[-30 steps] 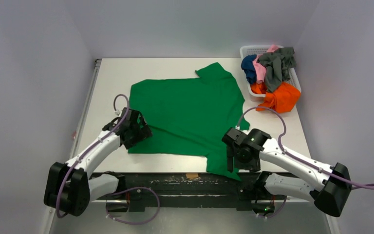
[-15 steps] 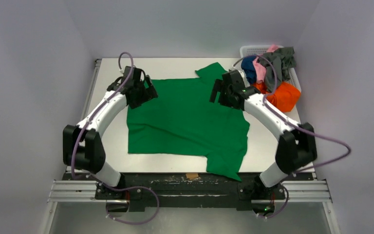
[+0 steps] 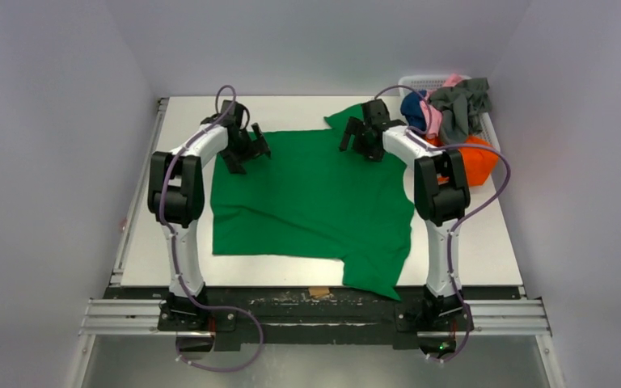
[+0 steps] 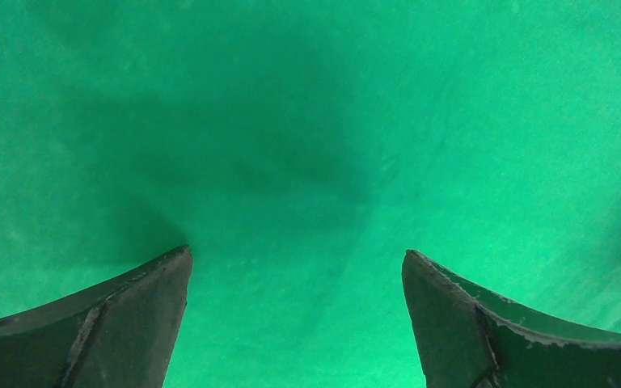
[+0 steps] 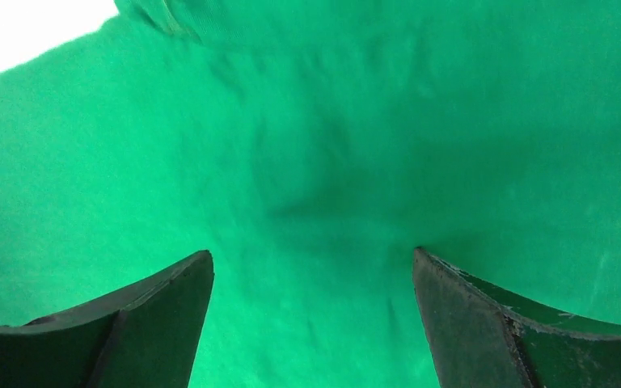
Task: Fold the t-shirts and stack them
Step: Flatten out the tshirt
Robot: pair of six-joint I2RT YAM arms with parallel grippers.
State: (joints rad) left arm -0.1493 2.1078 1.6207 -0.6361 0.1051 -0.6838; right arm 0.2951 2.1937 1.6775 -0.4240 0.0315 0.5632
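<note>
Bright green plain-cloth short-sleeved t-shirt (image 3: 307,202): spread flat, one layer, in the middle of the white table top (image 3: 485,234). The surface is mostly smooth, with light creasing below my right gripper.

Orientation: the body's long axis runs across the table from left to right. The straight hem edge lies at the left. Both sleeves are at the right end, one pointing to the far edge and one reaching the near edge.

My left gripper (image 3: 247,149) is over the far left corner of the shirt. Its jaws are spread wide and hold nothing, and only green cloth shows between them in the left wrist view (image 4: 295,259).

My right gripper (image 3: 356,137) is over the far right part, just beside the far sleeve. Its jaws are also wide apart and empty (image 5: 311,259).

The orange (image 3: 473,162), grey (image 3: 461,105), pink (image 3: 431,117) and navy blue (image 3: 411,109) shirts are heaped in the white plastic lattice basket (image 3: 420,83) at the far right corner.
</note>
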